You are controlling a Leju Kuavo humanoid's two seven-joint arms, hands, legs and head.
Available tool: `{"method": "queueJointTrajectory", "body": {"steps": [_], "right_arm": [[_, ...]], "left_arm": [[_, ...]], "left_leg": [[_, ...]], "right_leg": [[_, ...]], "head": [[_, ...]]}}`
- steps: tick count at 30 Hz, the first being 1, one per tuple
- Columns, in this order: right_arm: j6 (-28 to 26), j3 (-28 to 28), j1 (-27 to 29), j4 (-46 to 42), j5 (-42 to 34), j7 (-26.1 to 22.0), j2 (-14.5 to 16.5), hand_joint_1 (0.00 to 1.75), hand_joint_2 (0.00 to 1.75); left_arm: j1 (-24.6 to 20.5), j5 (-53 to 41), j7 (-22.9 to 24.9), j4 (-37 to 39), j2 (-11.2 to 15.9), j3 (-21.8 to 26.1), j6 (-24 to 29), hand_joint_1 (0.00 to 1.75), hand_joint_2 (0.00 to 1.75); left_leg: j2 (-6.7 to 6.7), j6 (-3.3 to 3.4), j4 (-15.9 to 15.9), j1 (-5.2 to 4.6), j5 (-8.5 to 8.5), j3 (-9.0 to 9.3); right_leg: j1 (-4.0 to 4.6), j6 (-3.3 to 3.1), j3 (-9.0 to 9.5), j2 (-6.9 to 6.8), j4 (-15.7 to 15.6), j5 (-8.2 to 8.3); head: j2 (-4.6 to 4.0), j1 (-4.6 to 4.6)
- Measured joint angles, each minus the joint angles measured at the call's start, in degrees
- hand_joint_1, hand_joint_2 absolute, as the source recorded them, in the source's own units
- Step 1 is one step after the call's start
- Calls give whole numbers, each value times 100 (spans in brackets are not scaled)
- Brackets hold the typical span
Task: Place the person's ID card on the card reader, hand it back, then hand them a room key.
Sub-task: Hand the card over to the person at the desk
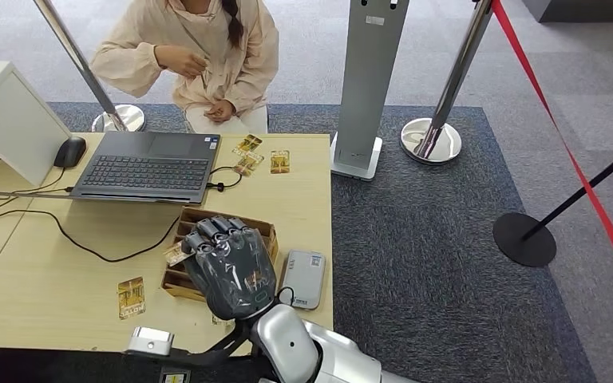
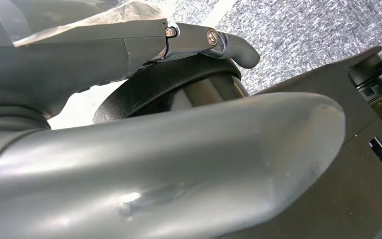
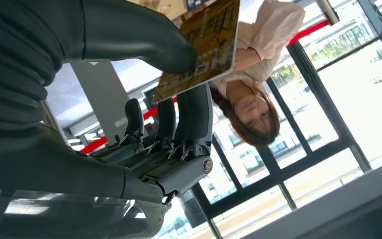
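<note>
I had the right hand [image 1: 230, 267] raised over the cardboard box [image 1: 265, 229] near the front of the table [image 1: 56, 279], its back toward the head camera. In the right wrist view that hand [image 3: 129, 144] held a key card [image 3: 199, 47], brown and gold with part of a printed word on it, pinched between the thumb and the fingers [image 3: 196, 119]. Past the card I saw the person [image 3: 258, 74], and in the head view the person [image 1: 199, 56] sat behind the far edge of the table with one hand up at the chest and the other in the lap.

The card reader [image 1: 303, 279], a flat grey slab, lay just beside the box on its right side, near the table's right edge. 3 more key cards [image 1: 259, 155] lay near the far edge, just right of the laptop [image 1: 148, 166], and 1 card [image 1: 131, 297] lay alone near the front, left of the box. A mouse [image 1: 69, 152] sat left of the laptop.

The left hand [image 2: 179, 149] hung beside dark parts over grey carpet; its fingers were straight and apart, holding nothing.
</note>
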Motion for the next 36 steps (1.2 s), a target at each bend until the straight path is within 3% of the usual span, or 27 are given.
{"method": "queueJointTrajectory", "body": {"steps": [9, 14, 24, 36], "right_arm": [[225, -131, -1, -962, 434, 190, -241, 136, 175], [496, -254, -230, -1103, 408, 295, -285, 143, 175], [1035, -413, -1008, -657, 180, 472, -162, 162, 175], [1087, -428, -1494, 220, -227, 560, 95, 174, 175]], "left_arm": [[1, -7, -19, -2, -3, 0, -2, 0, 0], [0, -58, -56, -2, -16, 0, -9, 0, 0], [-10, -129, -51, 0, -44, -2, -34, 0, 0], [-29, -145, -20, 15, -61, -4, -72, 0, 0]], "left_leg": [[0, 0, 0, 0, 0, 0], [-1, 0, 0, 0, 0, -1], [-5, 0, 0, 0, 0, -2], [-5, 0, 0, -1, 0, -3]], "right_leg": [[0, 0, 1, 0, 0, 0], [0, 0, 1, 0, 0, 0], [0, 0, 1, 0, 1, 0], [-1, 0, 0, 0, 0, 0]], "head": [[1, 0], [0, 0], [0, -1], [1, -1]]}}
